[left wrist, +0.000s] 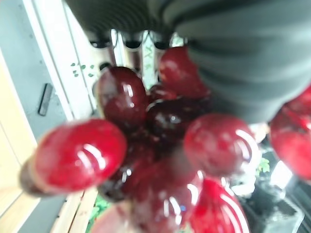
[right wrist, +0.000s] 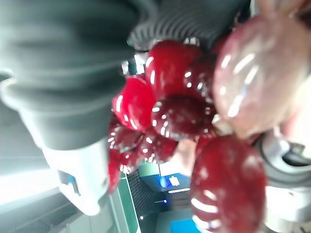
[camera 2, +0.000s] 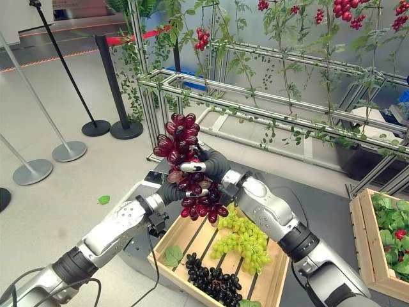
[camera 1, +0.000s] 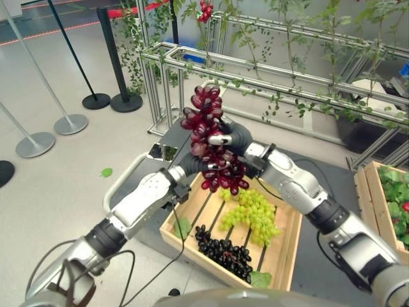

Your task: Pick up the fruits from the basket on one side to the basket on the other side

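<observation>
A grey floor runs back to stanchions [camera 1: 70,121] at the left and a metal frame [camera 2: 255,109] hung with green vines [camera 2: 281,38] across the rear. In the foreground, the left hand [camera 1: 193,163] rises from the lower left and meets the red grapes [camera 1: 206,121] from below, its fingers curled into the lower part of the bunch. The bunch stands upright in the air, lifted well clear of the wooden crate [camera 1: 284,256] beneath it. Just to the right, the right hand [camera 1: 233,137] comes in from the lower right and opens to release the same bunch at mid-height, silver fingers [camera 1: 218,139] spread at the front of the fruit. Both wrist views show glossy red grapes pressed close against each hand's dark cover. Inside the slatted crate lie green grapes [camera 1: 252,214] toward the middle and black grapes [camera 1: 223,252] at the near edge, with a green leaf [camera 1: 182,225] beside them at the left. At the far right stands a second crate [camera 1: 367,198], holding leafy greens [camera 1: 393,192] and something red [camera 1: 405,206] among them.
</observation>
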